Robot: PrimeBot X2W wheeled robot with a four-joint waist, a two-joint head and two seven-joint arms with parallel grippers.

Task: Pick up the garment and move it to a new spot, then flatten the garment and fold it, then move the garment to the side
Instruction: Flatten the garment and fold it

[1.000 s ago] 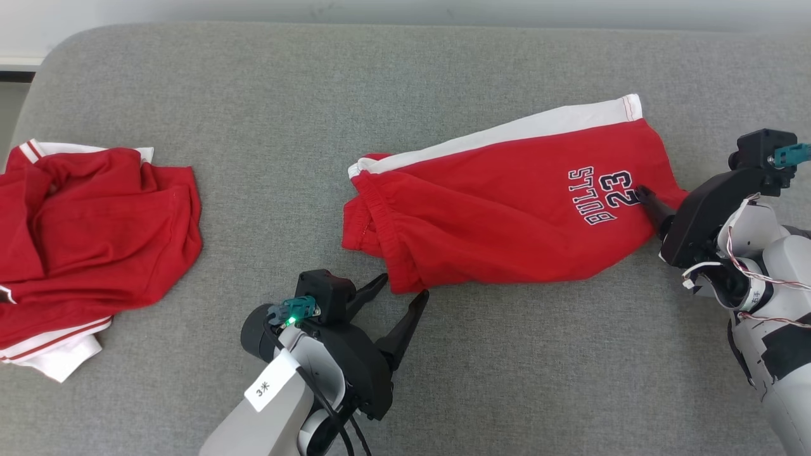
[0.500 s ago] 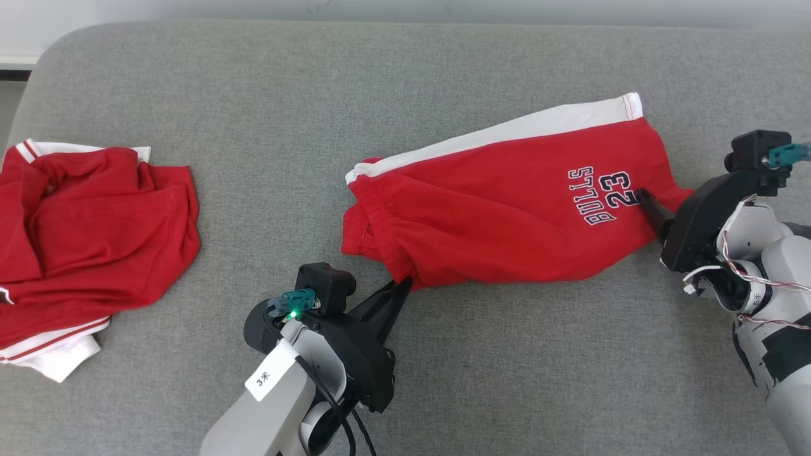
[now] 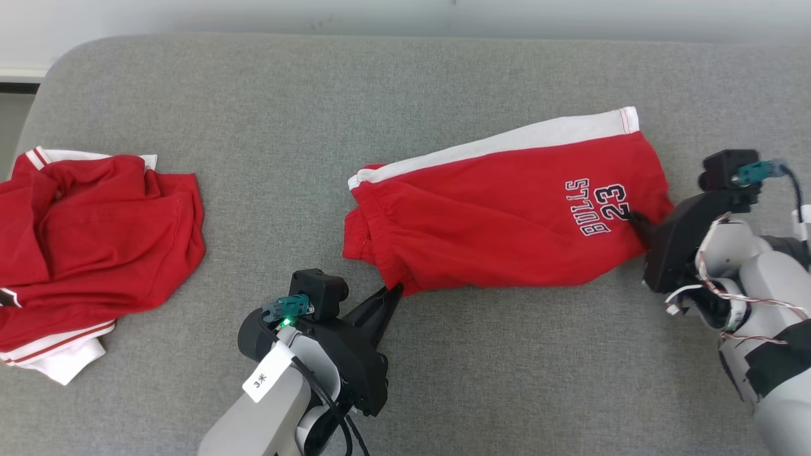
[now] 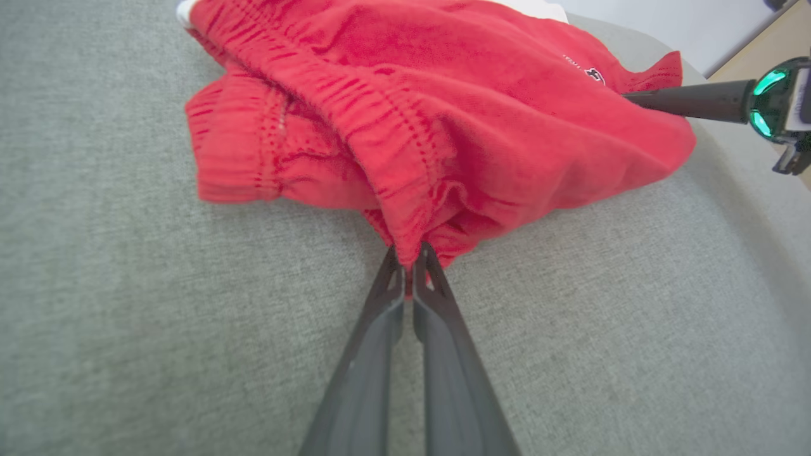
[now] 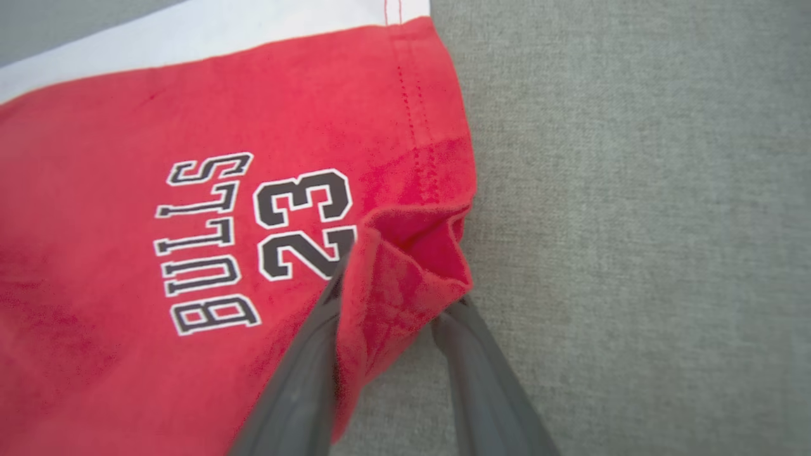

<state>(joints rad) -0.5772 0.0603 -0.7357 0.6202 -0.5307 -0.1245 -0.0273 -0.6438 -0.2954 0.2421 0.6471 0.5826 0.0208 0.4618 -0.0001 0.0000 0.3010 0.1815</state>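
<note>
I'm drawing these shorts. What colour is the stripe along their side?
White. The stripe runs along the red shorts' far edge, clearest in the head view.

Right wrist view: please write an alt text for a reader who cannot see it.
Two dark fingers of the right gripper stand on either side of a folded hem corner of red shorts printed BULLS 23. The shorts carry a white stripe and lie on a grey fabric surface.

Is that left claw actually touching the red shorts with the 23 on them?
Touching. The left wrist view shows the left gripper pinched shut on the waistband edge of the red shorts.
</note>
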